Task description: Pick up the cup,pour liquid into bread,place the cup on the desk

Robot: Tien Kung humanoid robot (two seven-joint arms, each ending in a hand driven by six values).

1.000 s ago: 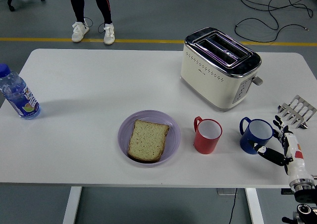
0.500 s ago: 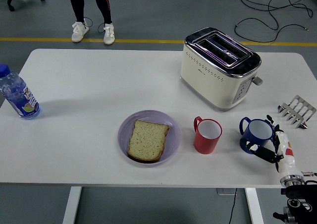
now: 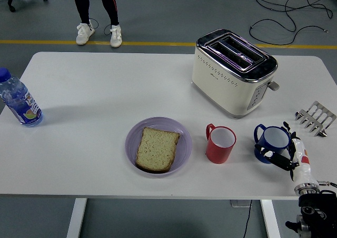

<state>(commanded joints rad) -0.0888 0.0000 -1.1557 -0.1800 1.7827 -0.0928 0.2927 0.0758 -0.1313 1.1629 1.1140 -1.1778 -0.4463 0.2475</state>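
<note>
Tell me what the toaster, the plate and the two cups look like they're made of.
Toaster: cream body, probably painted metal or plastic, with a shiny chrome-like top that reflects light. Plate: lilac, smooth and matte, plastic or ceramic. Red cup and blue cup: smooth coloured outsides, white insides, likely glazed ceramic.

Bright, even light; sharp, perhaps slight edge distortion.

Toaster [image 3: 234,72], water bottle [image 3: 18,101], red mug [image 3: 220,144], toast rack [image 3: 316,118].
</note>
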